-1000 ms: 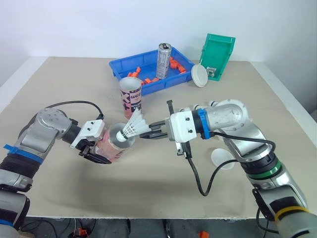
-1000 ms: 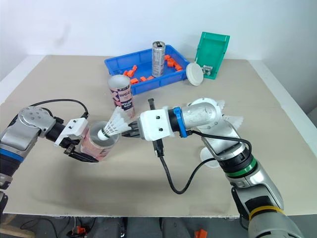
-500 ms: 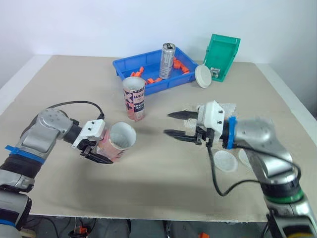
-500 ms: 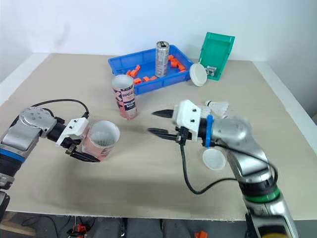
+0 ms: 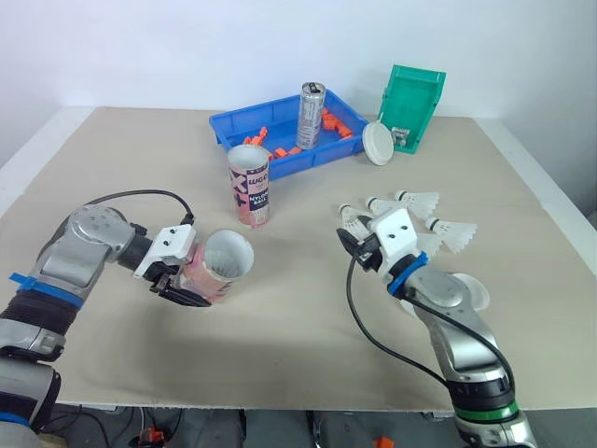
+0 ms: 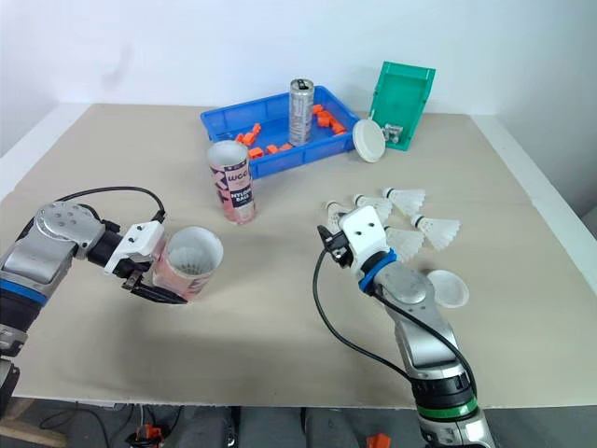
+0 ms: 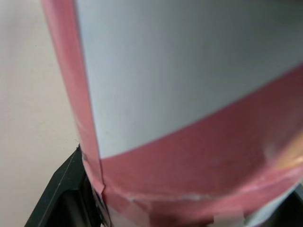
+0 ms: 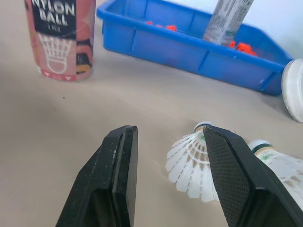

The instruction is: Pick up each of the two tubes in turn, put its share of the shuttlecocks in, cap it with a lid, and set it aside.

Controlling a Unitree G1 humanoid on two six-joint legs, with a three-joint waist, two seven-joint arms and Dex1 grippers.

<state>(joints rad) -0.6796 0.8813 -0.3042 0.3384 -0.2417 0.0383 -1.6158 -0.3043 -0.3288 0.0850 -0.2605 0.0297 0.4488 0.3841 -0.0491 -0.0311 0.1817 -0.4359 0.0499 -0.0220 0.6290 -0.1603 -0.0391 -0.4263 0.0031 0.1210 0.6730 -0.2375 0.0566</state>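
— Retracted from the tube [image 5: 222, 264]: right end effector [image 8: 168, 136], fingers now spread, one shuttlecock [image 8: 189, 163] lying just ahead.
— Tube status?
— Held tilted, clamped by the left end effector [image 5: 187, 286].

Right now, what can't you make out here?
- Held tube contents: the head views look into its mouth obliquely, so the shuttlecock count inside is unreadable.
- Left gripper fingers: in the left wrist view the tube wall covers one of them almost wholly.
- Loose shuttlecocks: the right arm overlaps the pile, so the total is unclear.
- Lid: partly behind the right arm.
- Green bin contents: too small.
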